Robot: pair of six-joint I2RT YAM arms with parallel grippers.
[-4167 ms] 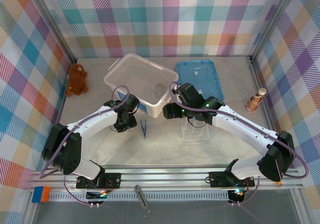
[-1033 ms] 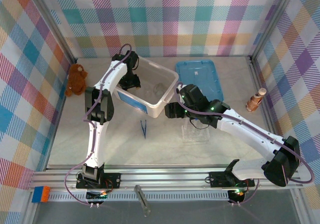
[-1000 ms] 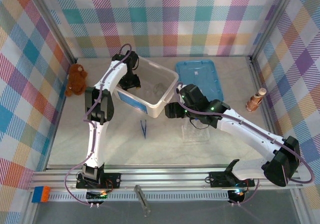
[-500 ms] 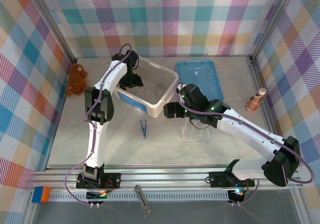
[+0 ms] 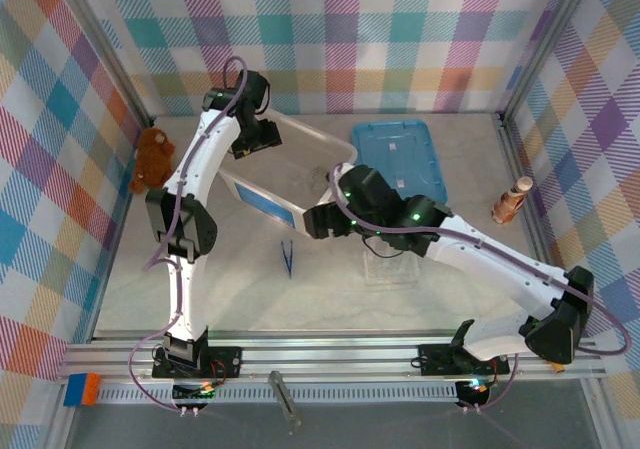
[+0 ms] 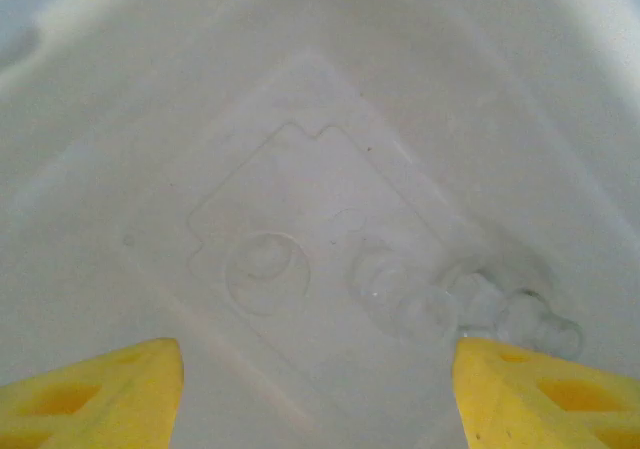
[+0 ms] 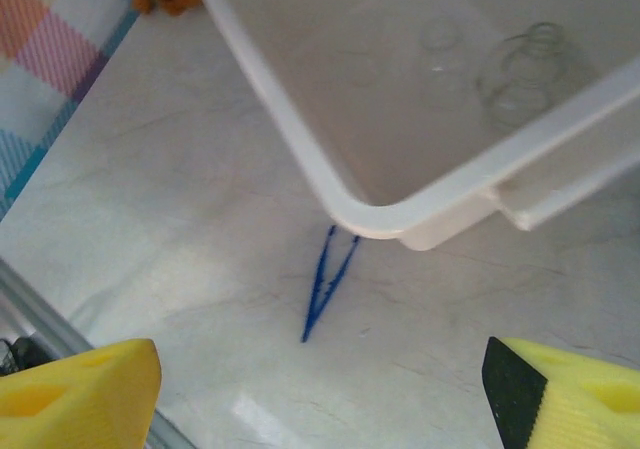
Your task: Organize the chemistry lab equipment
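The white bin (image 5: 310, 132) has the left gripper (image 6: 320, 389) above its floor and the right gripper (image 7: 320, 389) near its corner, both spread open and empty. The clear rack (image 5: 388, 265) is not yet packed. Round glassware (image 7: 520, 74) already lies inside the bin, while the blue tweezers (image 7: 325, 281) lie outside it.

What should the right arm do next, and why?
Probably lower the right gripper straight toward the dark-blue tweezers. Its fingers are open, and the tweezers lie on the table roughly centred between them. Their far end is by the clear bin's near corner, not yet inside it.
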